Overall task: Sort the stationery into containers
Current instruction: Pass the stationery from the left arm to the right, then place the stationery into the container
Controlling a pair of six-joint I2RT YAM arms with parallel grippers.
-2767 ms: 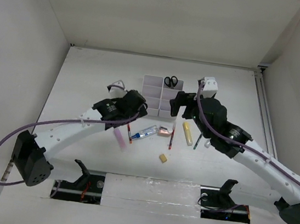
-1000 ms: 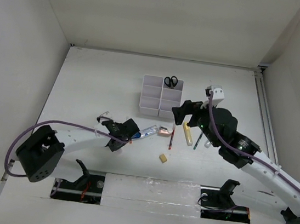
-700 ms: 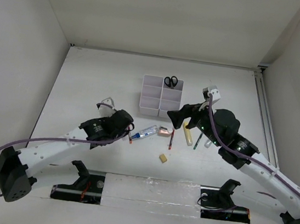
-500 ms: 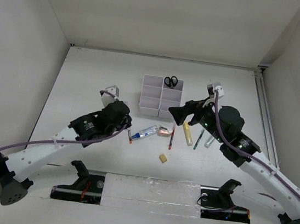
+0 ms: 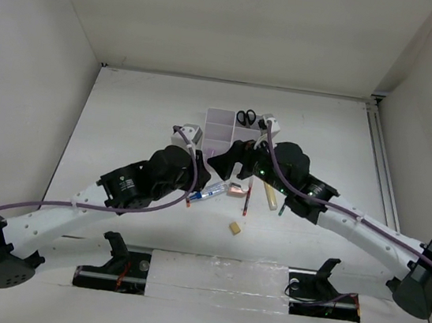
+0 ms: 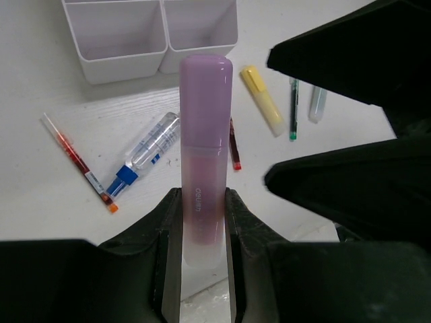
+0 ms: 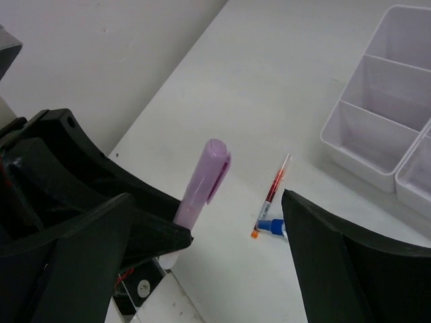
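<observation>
The left gripper (image 6: 202,205) pinches the lower barrel of a translucent pink-purple plastic highlighter stick (image 6: 205,128), holding it cap-up, apparently to present it. Facing it, the right gripper (image 5: 225,159) has its black jaws spread wide toward the cap. It looks ready to take the stick for the white plastic compartment organizer (image 6: 124,67) beyond.

White table (image 5: 135,111) is carrying a white compartment organizer (image 6: 124,68), sitting far-centre. Lying loose in front of it: blue-white tube (image 6: 145,151), red pen (image 6: 77,163), second red pen (image 6: 234,145), yellow highlighter (image 6: 262,101), dark pen (image 6: 293,108), yellow eraser cube (image 5: 234,228).
</observation>
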